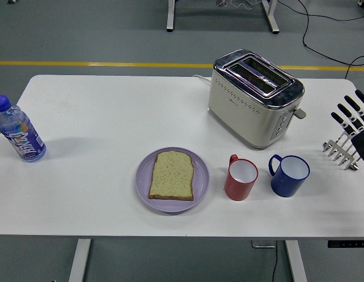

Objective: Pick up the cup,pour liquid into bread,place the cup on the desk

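Note:
A red cup and a blue cup stand side by side on the white table, right of centre near the front. One slice of bread lies on a purple plate just left of the red cup. My right hand shows at the right edge, fingers spread and straight, holding nothing, above and right of the blue cup and well apart from it. The left arm is out of view.
A cream and chrome toaster stands behind the cups. Under my right hand a small metal toast rack sits at the right edge. A plastic bottle with a blue cap stands far left.

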Robot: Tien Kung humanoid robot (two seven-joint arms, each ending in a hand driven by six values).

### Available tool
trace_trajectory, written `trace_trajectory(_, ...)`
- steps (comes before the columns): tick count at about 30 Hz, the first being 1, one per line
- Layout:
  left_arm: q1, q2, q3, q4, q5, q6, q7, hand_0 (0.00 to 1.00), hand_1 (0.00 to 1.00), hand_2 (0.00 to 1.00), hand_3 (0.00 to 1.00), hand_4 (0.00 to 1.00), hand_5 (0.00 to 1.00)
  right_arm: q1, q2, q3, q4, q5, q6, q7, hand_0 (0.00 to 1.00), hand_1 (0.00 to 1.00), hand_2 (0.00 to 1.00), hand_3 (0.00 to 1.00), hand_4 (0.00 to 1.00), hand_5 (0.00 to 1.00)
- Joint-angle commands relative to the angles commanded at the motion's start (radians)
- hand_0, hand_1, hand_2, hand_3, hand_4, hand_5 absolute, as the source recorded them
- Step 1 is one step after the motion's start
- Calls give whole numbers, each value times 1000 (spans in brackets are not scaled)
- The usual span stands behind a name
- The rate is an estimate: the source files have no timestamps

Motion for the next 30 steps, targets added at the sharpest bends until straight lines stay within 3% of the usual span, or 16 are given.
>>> trace_trajectory(5,2,-1,-2,0,3,1,2,690,756,773,611,396,998,2,8,5,-22,4,-4,3,717,620,679,696,763,337)
trace_trajectory(6,3,-1,-4,0,6,1,3,690,756,773,611,396,998,2,8,5,-25,1,-8,8,687,591,650,639,742,312)
trace_trajectory(11,6,-2,-8,-1,15,3,6,690,756,773,611,396,998,-2,12,-3,-54,-3,-78,103,687,591,650,639,742,312)
trace_trajectory(13,7,-3,-12,-1,21,5,8,690,756,773,611,396,998,-5,18,-6,-67,7,-110,142,664,577,640,617,703,254)
trace_trajectory(16,8,-3,-15,-1,27,6,10,690,756,773,611,396,998,-9,25,-8,-80,9,-124,161,664,577,640,617,703,254)
trace_trajectory(18,9,-3,-17,-1,31,6,11,690,756,773,611,396,998,-11,29,-9,-85,10,-125,161,657,565,637,607,666,206)
trace_trajectory(25,14,-4,-29,-2,52,9,18,690,756,773,611,396,998,-16,45,-7,-103,-8,-106,147,654,556,630,603,657,203)
trace_trajectory(30,18,-4,-34,-3,64,10,20,690,756,773,611,396,998,-21,53,3,-121,-9,-54,119,653,547,622,598,652,197)
